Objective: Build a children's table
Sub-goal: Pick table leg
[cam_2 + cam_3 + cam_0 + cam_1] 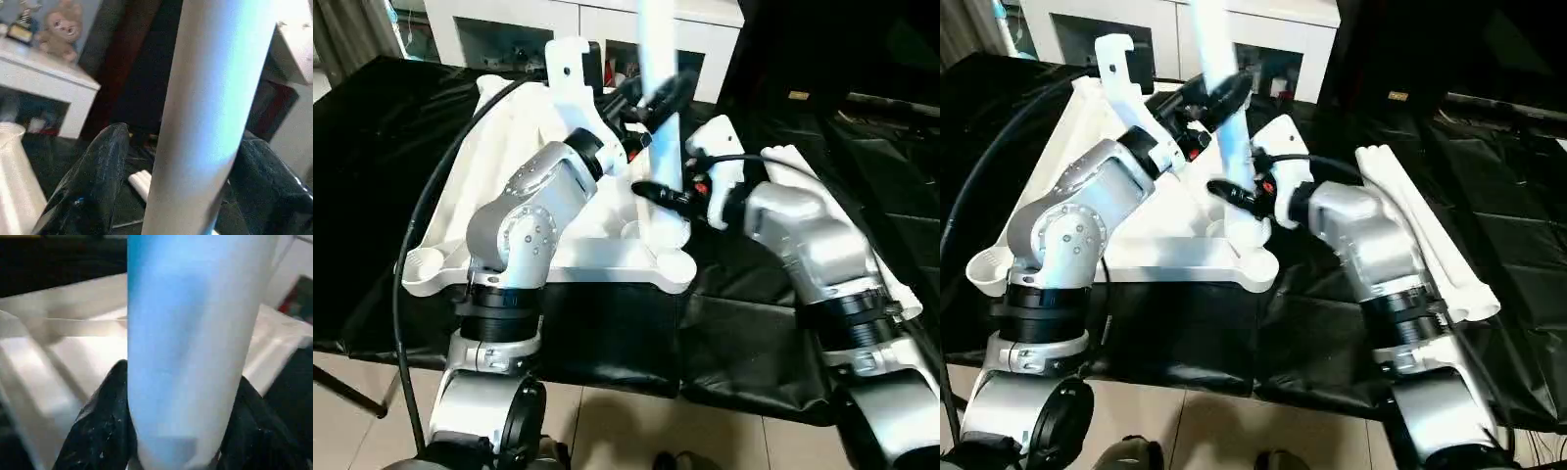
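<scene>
A white leg (pixel 662 127) is held upright above a corner of the upturned tabletop (pixel 509 147). The right gripper (pixel 668 196) grasps its lower part; the left gripper (pixel 658 98) straddles it higher up, fingers not clamped tight.

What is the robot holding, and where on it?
A white table leg, held upright. The right tool grips it near its bottom; the left tool brackets it higher up.

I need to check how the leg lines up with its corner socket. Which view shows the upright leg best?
The right eye view: the upright leg is held above the tabletop corner, with both tools around it. The left eye view shows much the same. Each wrist view gives a close stretch of shaft between black fingers.
</scene>
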You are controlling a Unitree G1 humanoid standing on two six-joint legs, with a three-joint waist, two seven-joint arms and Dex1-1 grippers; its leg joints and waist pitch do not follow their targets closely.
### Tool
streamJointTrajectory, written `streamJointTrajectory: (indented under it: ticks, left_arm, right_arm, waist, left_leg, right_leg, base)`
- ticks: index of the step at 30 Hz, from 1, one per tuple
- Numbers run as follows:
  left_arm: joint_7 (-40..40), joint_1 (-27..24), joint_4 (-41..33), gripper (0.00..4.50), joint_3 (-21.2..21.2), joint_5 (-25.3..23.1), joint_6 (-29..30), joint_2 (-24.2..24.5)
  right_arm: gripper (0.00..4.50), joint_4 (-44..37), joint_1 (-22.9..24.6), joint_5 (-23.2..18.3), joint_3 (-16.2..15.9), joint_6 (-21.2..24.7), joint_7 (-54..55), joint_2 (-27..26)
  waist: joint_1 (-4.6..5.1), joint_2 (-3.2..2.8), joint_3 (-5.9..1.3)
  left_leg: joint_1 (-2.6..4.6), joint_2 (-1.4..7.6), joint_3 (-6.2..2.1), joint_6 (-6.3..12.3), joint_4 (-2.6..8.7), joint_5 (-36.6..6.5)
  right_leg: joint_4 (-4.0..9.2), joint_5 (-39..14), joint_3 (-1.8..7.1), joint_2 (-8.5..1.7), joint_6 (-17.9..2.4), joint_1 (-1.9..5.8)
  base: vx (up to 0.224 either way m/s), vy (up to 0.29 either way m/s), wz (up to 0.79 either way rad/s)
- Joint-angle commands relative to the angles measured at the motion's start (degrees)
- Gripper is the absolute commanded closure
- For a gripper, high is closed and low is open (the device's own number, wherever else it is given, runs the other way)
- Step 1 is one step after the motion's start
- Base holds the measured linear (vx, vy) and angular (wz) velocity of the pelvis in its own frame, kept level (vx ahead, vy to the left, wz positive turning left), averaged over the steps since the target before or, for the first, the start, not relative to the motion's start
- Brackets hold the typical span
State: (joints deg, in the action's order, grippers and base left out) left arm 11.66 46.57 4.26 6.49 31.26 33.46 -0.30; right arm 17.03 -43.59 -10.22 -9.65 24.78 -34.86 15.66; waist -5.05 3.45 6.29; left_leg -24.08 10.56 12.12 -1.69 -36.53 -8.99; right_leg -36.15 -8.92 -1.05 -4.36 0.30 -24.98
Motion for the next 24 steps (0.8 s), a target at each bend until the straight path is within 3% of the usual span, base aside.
streamJointTrajectory:
  ticks: [1,13,23,24]
  left_arm:
    - [-2.41,0.82,0.96,1.58,0.71,-1.2,-0.03,-0.25]
    - [-3.83,1.36,1.81,2.5,0.7,-1.82,-1.61,-1.68]
    - [-2.14,1.62,2.06,2.73,1.21,-1.51,-2.77,-0.45]
    - [-2.08,1.64,2.05,2.73,1.35,-1.46,-2.75,-0.42]
  right_arm:
    - [2.68,0.04,-1.7,0.79,0.78,-2.01,1.63,0.01]
    - [2.68,1.92,-2.64,3.39,0.45,-5.11,4.02,-1.93]
    - [2.68,3.13,-3.43,3.55,1.42,-7.34,4.08,-2.61]
    - [2.33,3.0,-3.42,2.88,1.78,-6.89,3.5,-2.77]
  waist:
    - [0.31,0.08,-5.8]
    - [0.45,-0.01,-5.76]
    - [0.49,0.0,-5.85]
    - [0.49,0.05,-5.85]
  left_leg:
    - [2.36,1.92,-1.51,-1.81,4.46,-12.99]
    - [2.3,1.91,-1.51,-0.92,4.47,-12.75]
    - [2.33,1.9,-1.45,-0.55,4.41,-12.27]
    - [2.31,1.92,-1.46,-0.46,4.43,-12.25]
  right_leg:
    - [4.28,-15.29,1.31,-2.64,-8.42,2.69]
    - [4.18,-13.53,1.28,-2.54,-8.65,2.71]
    - [4.01,-12.43,1.32,-2.55,-9.14,2.73]
    - [3.98,-12.38,1.3,-2.56,-9.19,2.78]
  base:
    - [0.0,0.0,0.0]
    - [0.0,0.0,0.0]
    - [0.0,0.0,0.0]
    - [0.0,0.0,0.0]
